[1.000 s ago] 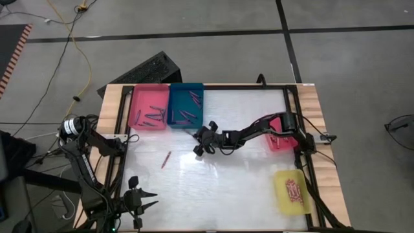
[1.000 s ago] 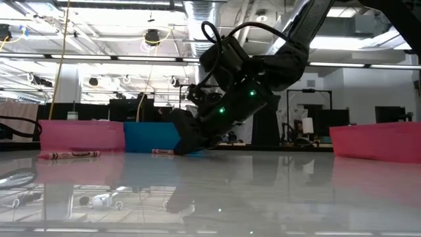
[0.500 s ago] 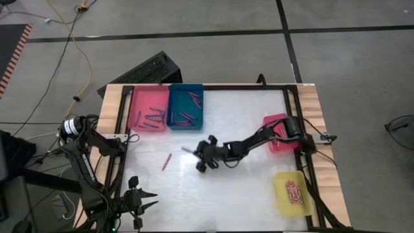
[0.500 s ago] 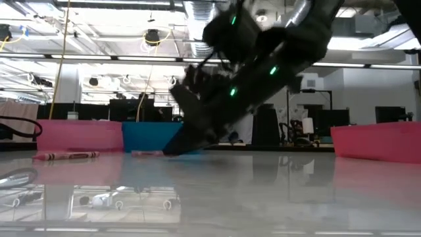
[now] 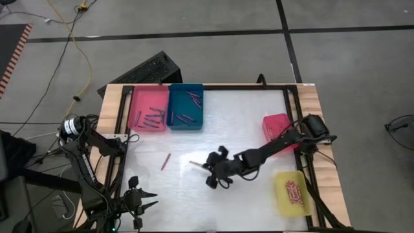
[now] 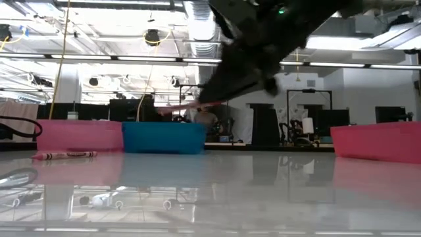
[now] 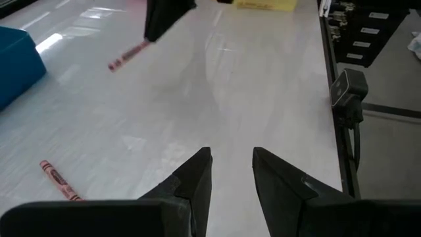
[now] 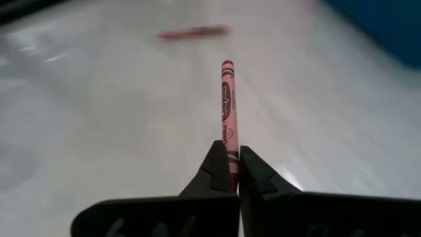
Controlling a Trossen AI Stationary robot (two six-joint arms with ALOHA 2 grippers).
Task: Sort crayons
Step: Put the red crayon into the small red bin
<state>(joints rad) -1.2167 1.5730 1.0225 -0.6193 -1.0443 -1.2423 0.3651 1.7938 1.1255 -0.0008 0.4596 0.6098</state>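
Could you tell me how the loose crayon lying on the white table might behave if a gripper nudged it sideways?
The crayon is a thin round stick, so it would probably roll. The table looks glossy, so it may also slide. It likely stays stiff, like the one held by the right gripper.

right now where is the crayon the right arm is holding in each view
high: held crayon mid-table, left of right gripper.
low: raised above blue tray.
left wrist: beneath dark fingers.
right wrist: clamped between fingers.
Landmark: loose crayon on table.
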